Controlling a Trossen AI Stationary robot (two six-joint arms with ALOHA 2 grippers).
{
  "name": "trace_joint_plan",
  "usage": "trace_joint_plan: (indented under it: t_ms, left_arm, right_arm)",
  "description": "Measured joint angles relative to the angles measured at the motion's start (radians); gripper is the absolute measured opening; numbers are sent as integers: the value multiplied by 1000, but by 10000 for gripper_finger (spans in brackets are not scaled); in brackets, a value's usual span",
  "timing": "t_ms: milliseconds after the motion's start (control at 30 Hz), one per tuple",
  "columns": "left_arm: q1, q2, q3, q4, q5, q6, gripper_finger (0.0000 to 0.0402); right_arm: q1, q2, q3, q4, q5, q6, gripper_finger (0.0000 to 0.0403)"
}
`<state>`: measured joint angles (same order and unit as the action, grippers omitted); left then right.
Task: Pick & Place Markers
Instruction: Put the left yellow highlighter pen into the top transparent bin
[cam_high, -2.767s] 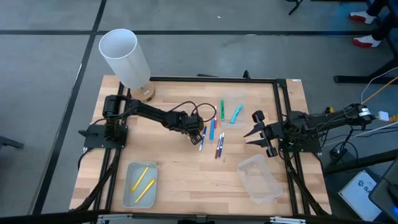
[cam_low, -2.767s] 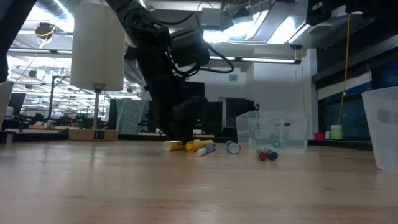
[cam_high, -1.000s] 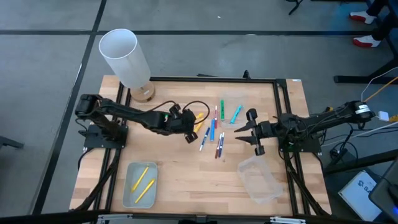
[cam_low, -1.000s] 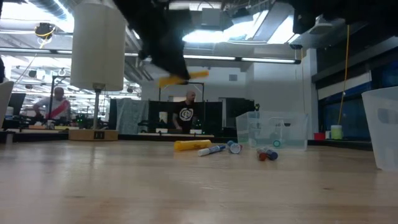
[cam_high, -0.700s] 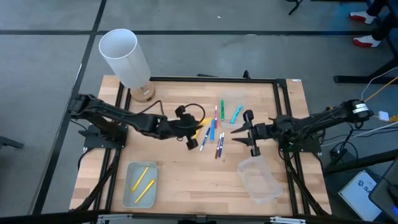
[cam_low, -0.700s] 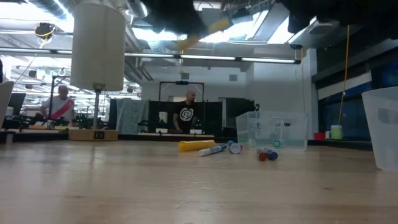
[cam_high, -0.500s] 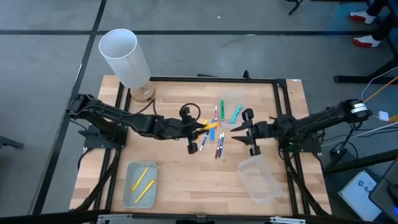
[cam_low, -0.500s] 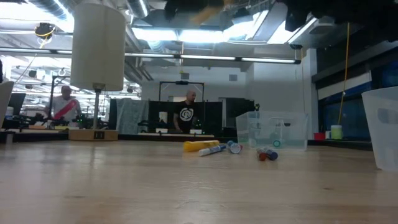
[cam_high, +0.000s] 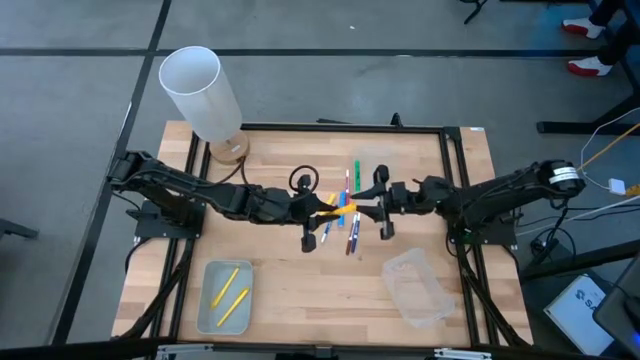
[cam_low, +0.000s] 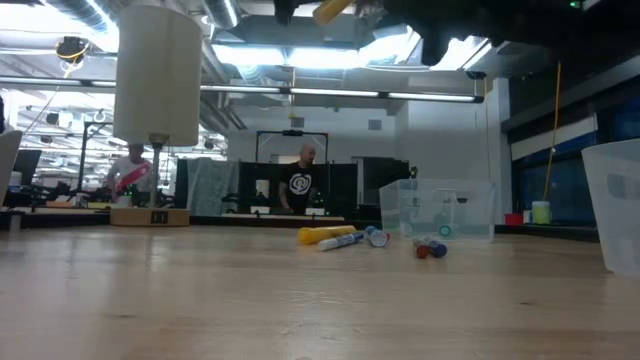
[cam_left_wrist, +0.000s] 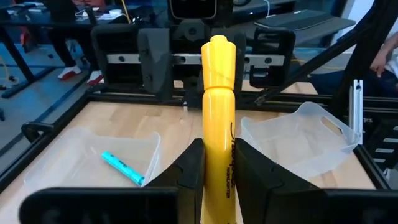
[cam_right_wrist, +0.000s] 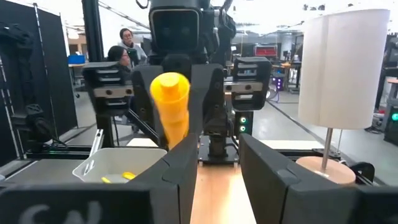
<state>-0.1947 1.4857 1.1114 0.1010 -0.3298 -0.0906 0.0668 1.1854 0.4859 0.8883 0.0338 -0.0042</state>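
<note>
Midair, the left pincer (cam_left_wrist: 216, 167) clamps a yellow marker (cam_left_wrist: 217, 118), facing the right pincer (cam_right_wrist: 214, 165), its fingers apart beside the tip.

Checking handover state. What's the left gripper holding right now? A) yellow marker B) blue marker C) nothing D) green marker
A: the left gripper is shut on the yellow marker, which sticks out past its fingers toward the right gripper, raised above the table.

Two dark jointed arms (cam_high: 210, 195) — black cables (cam_high: 305, 178) looped.
</note>
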Motion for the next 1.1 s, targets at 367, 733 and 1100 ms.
trace_joint_plan:
  t_ms: [367, 733, 1100]
  left_arm:
    - [-2, 0, 0, 1, -2, 2, 57]
    - [-1, -54, 0, -68, -44, 25, 57]
    - [43, -95, 2, -121, 72, -45, 57]
  right_arm:
    - [-3, 119, 115, -5, -92, 1, 118]
    - [-13, 115, 135, -77, -107, -11, 118]
    - [-17, 112, 135, -68, -116, -3, 118]
